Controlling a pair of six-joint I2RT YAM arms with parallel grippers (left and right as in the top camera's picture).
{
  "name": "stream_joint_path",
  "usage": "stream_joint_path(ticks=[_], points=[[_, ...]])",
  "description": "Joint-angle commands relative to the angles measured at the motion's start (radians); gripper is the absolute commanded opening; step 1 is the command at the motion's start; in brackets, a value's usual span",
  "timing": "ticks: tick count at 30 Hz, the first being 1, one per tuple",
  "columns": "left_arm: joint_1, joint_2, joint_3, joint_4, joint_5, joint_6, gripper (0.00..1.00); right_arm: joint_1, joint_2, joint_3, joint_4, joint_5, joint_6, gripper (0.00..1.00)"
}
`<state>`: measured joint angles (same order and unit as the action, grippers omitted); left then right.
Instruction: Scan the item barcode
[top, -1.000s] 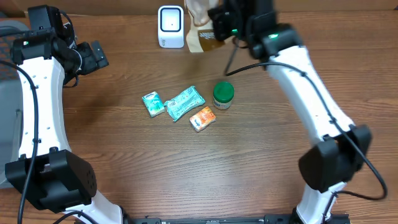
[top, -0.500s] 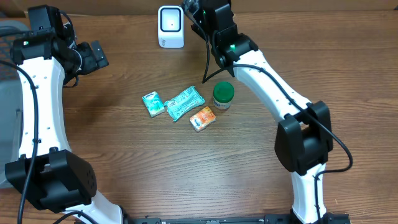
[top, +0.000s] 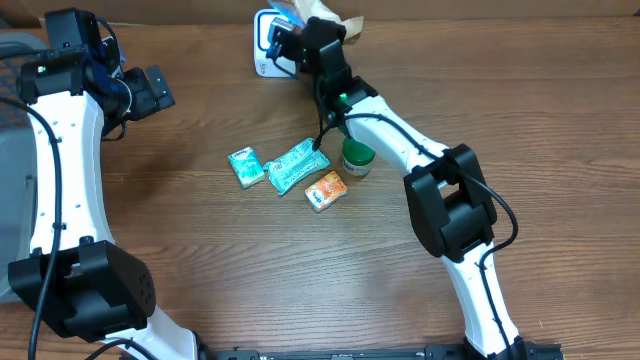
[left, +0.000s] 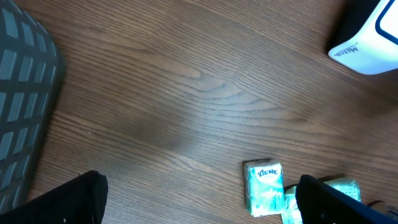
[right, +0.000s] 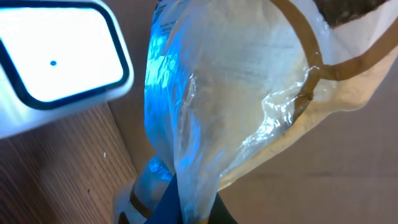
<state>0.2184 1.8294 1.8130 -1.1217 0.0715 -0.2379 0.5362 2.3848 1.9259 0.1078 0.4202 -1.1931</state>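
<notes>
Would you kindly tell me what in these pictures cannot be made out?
- Barcode on the packet: right wrist view, none visible; crinkled film and blue glare blur the print.
- Scanner: right wrist view, cut off by the left edge; overhead, partly covered by the right arm.
- Left claw: left wrist view, fingers cut off by the bottom edge.
- Print on the table packs: overhead, too small to read.

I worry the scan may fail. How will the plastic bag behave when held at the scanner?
Likely floppy: the bag is thin, creased film, folding where it is pinched. Probably light, since one edge grip carries it. Its glossy wrinkles catch the blue glow beside the scanner, so a code may curve or glare.
</notes>
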Motion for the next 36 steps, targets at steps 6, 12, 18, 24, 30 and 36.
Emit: stream_joint_path(ticks=[6, 12, 18, 24, 30, 36], points=[[0.004, -0.008, -0.004, 0.001, 0.003, -0.021, 0.99, 0.013, 0.014, 0.009, 0.003, 0.000, -0.045, 0.04], [0.004, -0.008, -0.004, 0.001, 0.004, -0.021, 1.00, 0.014, 0.014, 0.009, 0.016, 0.026, -0.037, 0.04], [0.004, -0.008, -0.004, 0.001, 0.004, -0.021, 1.00, 0.009, -0.034, 0.009, 0.022, 0.042, 0.159, 0.04], [0.004, -0.008, -0.004, 0.001, 0.004, -0.021, 0.99, -0.023, -0.182, 0.009, -0.099, -0.044, 0.443, 0.04], [0.004, -0.008, -0.004, 0.001, 0.004, -0.021, 1.00, -0.144, -0.407, 0.009, -0.435, -0.387, 0.879, 0.04], [0.004, -0.008, -0.004, 0.000, 0.004, -0.021, 0.99, -0.333, -0.498, 0.009, -0.776, -0.634, 1.058, 0.04]])
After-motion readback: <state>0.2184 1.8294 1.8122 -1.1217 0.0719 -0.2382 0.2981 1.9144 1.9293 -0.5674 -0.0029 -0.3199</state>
